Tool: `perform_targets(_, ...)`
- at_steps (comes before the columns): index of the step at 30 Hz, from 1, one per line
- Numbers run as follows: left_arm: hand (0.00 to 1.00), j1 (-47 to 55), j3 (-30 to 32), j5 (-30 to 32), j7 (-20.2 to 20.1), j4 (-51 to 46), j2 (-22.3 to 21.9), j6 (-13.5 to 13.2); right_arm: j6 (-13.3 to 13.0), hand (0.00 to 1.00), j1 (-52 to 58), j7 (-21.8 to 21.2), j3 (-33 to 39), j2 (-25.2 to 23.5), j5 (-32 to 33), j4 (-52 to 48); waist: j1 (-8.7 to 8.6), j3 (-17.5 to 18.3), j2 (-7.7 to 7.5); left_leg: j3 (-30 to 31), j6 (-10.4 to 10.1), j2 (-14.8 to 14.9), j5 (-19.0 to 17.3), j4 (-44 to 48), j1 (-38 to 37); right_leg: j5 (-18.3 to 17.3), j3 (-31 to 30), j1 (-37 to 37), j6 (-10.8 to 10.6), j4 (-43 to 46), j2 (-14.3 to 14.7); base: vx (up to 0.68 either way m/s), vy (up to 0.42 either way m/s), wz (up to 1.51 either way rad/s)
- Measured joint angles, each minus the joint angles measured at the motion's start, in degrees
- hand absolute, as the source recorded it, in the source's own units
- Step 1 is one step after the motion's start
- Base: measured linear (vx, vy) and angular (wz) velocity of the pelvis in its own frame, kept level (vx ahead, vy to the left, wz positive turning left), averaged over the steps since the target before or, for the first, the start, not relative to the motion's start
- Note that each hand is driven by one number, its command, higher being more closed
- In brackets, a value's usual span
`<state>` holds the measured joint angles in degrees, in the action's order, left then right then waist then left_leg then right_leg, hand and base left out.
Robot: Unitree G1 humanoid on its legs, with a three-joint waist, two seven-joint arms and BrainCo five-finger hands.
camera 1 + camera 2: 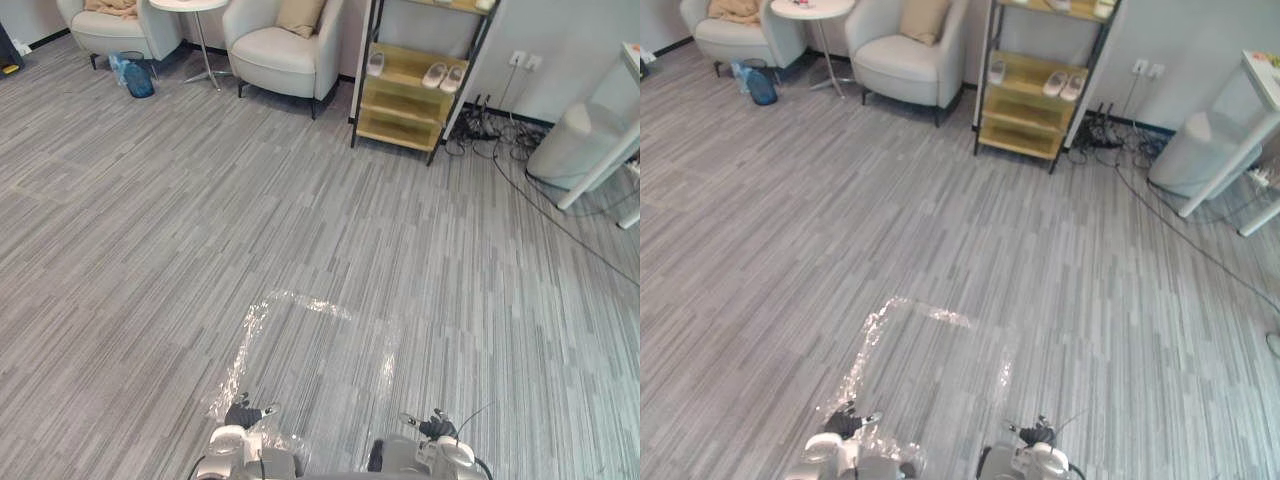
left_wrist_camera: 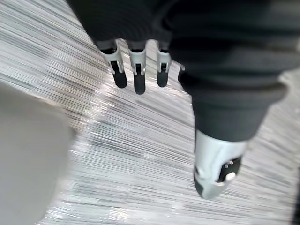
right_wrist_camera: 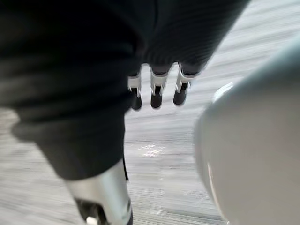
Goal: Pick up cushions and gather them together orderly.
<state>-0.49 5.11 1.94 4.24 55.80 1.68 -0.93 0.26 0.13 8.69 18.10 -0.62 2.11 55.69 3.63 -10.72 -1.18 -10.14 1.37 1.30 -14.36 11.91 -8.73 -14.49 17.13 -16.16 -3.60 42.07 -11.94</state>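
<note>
Both hands hung low at the near edge, well apart: left hand (image 1: pixel 241 414) and right hand (image 1: pixel 436 428). The left's fingers (image 2: pixel 136 75) and the right's fingers (image 3: pixel 156 93) were straight, slightly spread, holding nothing.

Two pale, rounded armchairs stood at the far left wall. One square tan cushion (image 1: pixel 300 15) leaned upright against the back of the right armchair (image 1: pixel 275 55). On the left armchair (image 1: pixel 110 32) lay one rumpled tan bundle (image 1: pixel 110 6), cushion or cloth I could not tell. One small round table (image 1: pixel 195 8) on a thin stem stood between them, and one blue bag (image 1: pixel 137 77) sat on the floor near the left chair.

Right of the chairs stood one shelf (image 1: pixel 405 100) of wooden boards in a dark metal frame, with three pale slippers (image 1: pixel 443 77) on a board.

Grey carpet (image 1: pixel 150 250) with fine streaks covered the room. A shiny clear tape outline (image 1: pixel 300 303), roughly square, lay just beyond the hands.
</note>
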Motion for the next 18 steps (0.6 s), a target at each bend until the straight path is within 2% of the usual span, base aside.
perform_targets(2, 0.0, 0.27, -0.01, 0.03, 0.0, 0.09, -0.6, -0.01, 0.01, 0.0, -0.21, -0.08, 0.27, 0.17, 0.01, -0.48, -0.44, -0.07, 0.13, 0.31, -1.52, 0.72, -1.5, -1.9, -2.68, 3.55, 0.58, -2.05, 1.06, -11.09, 1.37, 0.44, -0.159, 0.42)
perform_targets(3, 0.0, 0.44, 0.03, 0.05, -0.01, 0.15, -0.57, -0.1, 0.06, 0.0, -0.24, -0.17, 0.68, 0.18, 0.01, -0.38, -0.4, -0.05, -0.04, 0.64, -2.87, 1.15, -3.06, -2.33, -4.3, 7.83, 0.0, -2.98, 1.53, -19.48, 2.81, 0.48, -0.212, 0.27)
perform_targets(4, 0.0, 0.48, 0.02, 0.06, 0.05, 0.14, -0.47, -0.13, 0.11, 0.0, -0.25, -0.2, 0.91, 0.17, 0.01, -0.12, -0.41, -0.02, -0.24, 1.05, -3.42, 1.07, -3.61, -2.47, -5.11, 9.53, -0.57, -2.99, 1.67, -22.39, 3.25, 0.55, -0.274, 0.36)
perform_targets(5, 0.0, 0.34, 0.03, 0.08, 0.03, 0.84, -0.47, -0.13, 0.2, 0.0, -0.1, -0.3, 1.38, 0.8, -0.01, 0.78, -0.82, -0.05, -0.15, 2.27, -4.49, 1.52, -4.97, -2.9, -7.59, 18.32, -2.58, -1.81, 4.58, -24.94, 4.61, 0.58, -0.272, 0.11)
perform_targets(6, 0.0, 0.25, 0.24, 0.13, -0.02, 1.93, -1.3, -0.14, 0.23, 0.0, -0.48, -0.42, 1.95, 2.04, -0.01, 1.54, -0.38, 0.17, 2.37, 2.82, -4.65, 3.63, -4.69, -2.24, -8.3, 14.12, -2.07, -2.05, 4.71, -21.06, 5.88, 0.56, -0.276, 0.09)
perform_targets(7, 0.0, 0.2, 0.35, 0.18, -0.08, 2.27, -1.58, -0.17, 0.22, 0.0, -0.55, -0.42, 2.28, 2.25, 0.11, 1.52, -0.41, 0.14, 2.82, 3.02, -4.76, 4.08, -4.63, -1.14, -8.19, 12.55, -2.08, -2.42, 5.1, -19.58, 6.16, 0.51, -0.26, -0.03)
perform_targets(8, 0.0, 0.22, 0.69, 0.26, -0.07, 2.42, -2.72, -0.19, 0.11, 0.0, -0.72, -0.57, 2.79, 2.43, 0.05, 1.46, -0.8, 0.15, 3.98, 3.41, -4.79, 5.49, -4.61, 3.75, -7.55, 9.04, -1.44, -1.9, 6.3, -16.29, 7.16, 0.48, -0.284, 0.12)
perform_targets(9, 0.0, 0.13, 1.57, 0.29, -0.13, 2.4, -2.85, -0.14, 0.12, 0.0, -0.63, -0.77, 3.17, 2.49, -0.02, 1.47, -0.91, 0.55, 4.81, 4.37, -5.29, 7.86, -4.25, 14.2, -3.75, 6.86, 0.28, 0.13, 6.81, -16.22, 8.25, 0.47, -0.275, 0.17)
perform_targets(10, 0.0, -0.05, 2.01, 0.27, -0.28, 2.21, -3.11, -0.13, 0.18, 0.0, -0.57, -0.8, 3.1, 2.53, -0.01, 1.47, -1.02, 0.4, 5.13, 5.12, -5.81, 9.05, -2.97, 20.53, -1.11, 6.12, 0.71, 1.56, 7.15, -16.72, 8.91, 0.45, -0.26, 0.28)
perform_targets(11, 0.0, -0.31, 2.75, 0.27, -0.9, 1.58, -3.65, -0.12, 0.22, 0.0, -0.17, -0.66, 2.69, 2.57, 0.0, 1.43, -0.94, -0.07, 5.55, 5.96, -5.8, 12.28, -1.03, 35.33, 5.34, 4.99, 1.13, 5.35, 7.74, -18.91, 11.05, 0.43, -0.221, 0.17)
perform_targets(12, 0.0, -0.28, 2.88, 0.25, -1.02, 0.38, -3.58, -0.31, 0.3, 0.0, -0.09, -0.51, 1.71, 2.57, 0.06, 1.49, -0.43, -0.41, 5.52, 4.96, -5.82, 14.57, -1.61, 43.36, 9.74, 4.62, 1.22, 9.14, 8.32, -21.34, 12.62, 0.43, -0.197, 0.04)
perform_targets(13, 0.0, -0.31, 2.82, 0.25, -1.01, 0.0, -3.51, -0.37, 0.29, 0.0, -0.05, -0.49, 1.45, 2.48, 0.11, 1.54, -0.27, -0.49, 5.39, 4.18, -5.99, 15.05, -1.91, 44.74, 11.04, 4.64, 1.29, 10.68, 8.35, -22.3, 12.98, 0.49, -0.169, -0.2)
perform_targets(14, 0.0, -0.39, 2.69, 0.21, -1.01, -0.9, -3.32, -0.59, 0.27, 0.0, -0.26, -0.44, 1.46, 1.74, 0.2, 1.65, 0.01, -1.02, 4.54, 1.79, -5.9, 14.81, -2.99, 43.67, 13.66, 4.65, 0.98, 14.78, 8.35, -25.0, 13.09, 0.46, -0.128, -0.2)
perform_targets(16, 0.0, -0.37, 2.38, 0.09, -1.0, -1.63, -3.56, -1.06, 0.26, 0.0, -0.35, -0.17, 1.44, 1.09, 0.25, 1.65, 0.23, -1.0, 3.88, -0.3, -5.54, 12.82, -4.57, 33.89, 17.22, 4.74, -1.11, 18.75, 8.2, -28.4, 13.03, 0.39, -0.054, -0.4)
perform_targets(17, 0.0, -0.4, 2.42, 0.07, -1.0, -1.8, -3.63, -1.05, 0.27, 0.0, -0.58, -0.16, 1.44, 0.99, 0.25, 1.64, 0.57, -0.93, 4.23, -0.17, -5.4, 12.15, -4.64, 31.03, 17.99, 4.76, -2.03, 19.47, 8.17, -28.82, 13.02, 0.27, 0.052, -0.78)
perform_targets(18, 0.0, -0.45, 2.47, -0.01, -0.99, -1.85, -3.73, -1.08, 0.27, 0.0, -1.28, -0.08, 1.44, 0.51, 0.22, 1.62, 1.24, -0.9, 4.45, 1.58, -5.38, 9.8, -4.44, 22.64, 19.01, 4.79, -4.36, 20.51, 8.06, -29.39, 12.64, 0.33, 0.146, -0.98)
